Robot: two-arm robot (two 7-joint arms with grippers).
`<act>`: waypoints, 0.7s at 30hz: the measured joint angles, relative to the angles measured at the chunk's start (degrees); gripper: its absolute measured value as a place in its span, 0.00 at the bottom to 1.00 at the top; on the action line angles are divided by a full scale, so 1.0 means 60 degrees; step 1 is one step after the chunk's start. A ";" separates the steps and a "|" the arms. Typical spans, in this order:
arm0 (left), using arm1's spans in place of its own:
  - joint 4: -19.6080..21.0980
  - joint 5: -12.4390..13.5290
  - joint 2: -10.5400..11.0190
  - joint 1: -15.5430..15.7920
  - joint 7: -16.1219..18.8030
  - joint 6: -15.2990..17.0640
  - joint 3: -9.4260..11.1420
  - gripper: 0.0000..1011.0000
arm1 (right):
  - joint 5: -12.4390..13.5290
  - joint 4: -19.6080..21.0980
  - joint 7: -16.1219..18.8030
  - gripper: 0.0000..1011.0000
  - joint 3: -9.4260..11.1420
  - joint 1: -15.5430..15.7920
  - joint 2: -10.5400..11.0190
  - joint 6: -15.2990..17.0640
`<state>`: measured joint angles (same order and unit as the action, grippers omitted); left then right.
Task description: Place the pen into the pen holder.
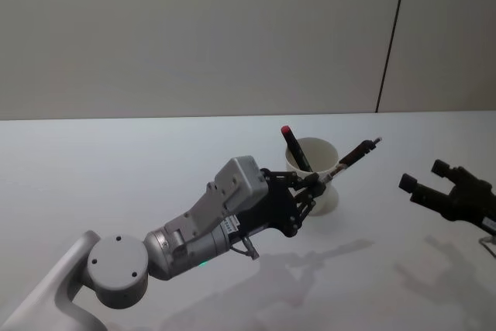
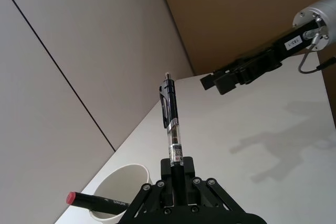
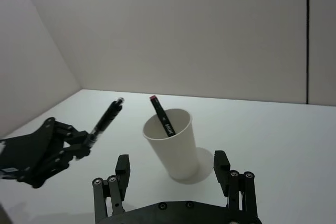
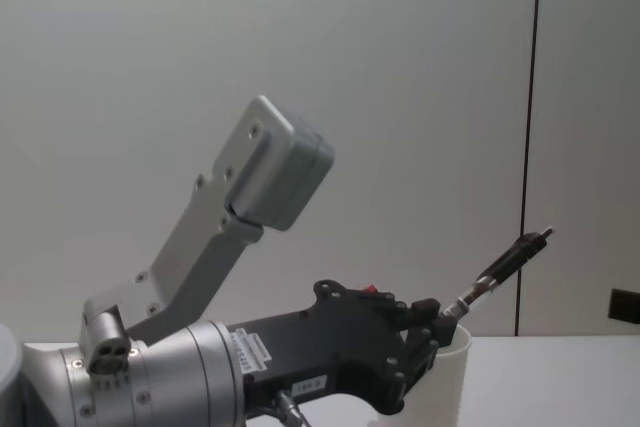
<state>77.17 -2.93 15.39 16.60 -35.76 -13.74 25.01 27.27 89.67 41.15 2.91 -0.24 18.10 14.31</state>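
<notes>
The pen holder (image 1: 328, 198) is a white paper cup standing mid-table, with a black marker (image 1: 294, 143) with a red cap leaning inside it. My left gripper (image 1: 318, 184) is shut on one end of the pen (image 1: 353, 156), a black pen with a clear barrel. The gripper sits just in front of the cup's rim. The pen slants up and to the right, past the rim, outside the cup. In the left wrist view the pen (image 2: 172, 121) sticks out from the fingers, with the cup (image 2: 124, 177) beside them. My right gripper (image 1: 424, 176) hangs open to the right of the cup, holding nothing.
The table (image 1: 116, 168) is plain white and backed by a light wall (image 1: 194, 36). The left arm (image 1: 194, 230) stretches from the front left toward the cup.
</notes>
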 joint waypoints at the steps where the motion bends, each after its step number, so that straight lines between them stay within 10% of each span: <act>1: 0.0000 0.0000 0.0000 0.0000 0.0000 0.0000 0.0000 0.13 | 0.0141 0.0042 0.0078 0.99 0.0002 0.0045 0.0010 0.0099; 21: 0.0000 0.0000 0.0000 0.0000 0.0001 0.0001 0.0000 0.13 | 0.1742 0.0823 0.0176 0.99 -0.0167 0.0727 -0.0143 0.0761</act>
<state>77.17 -2.93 15.39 16.60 -35.75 -13.73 25.01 37.73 94.61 42.21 1.91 4.12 17.24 18.87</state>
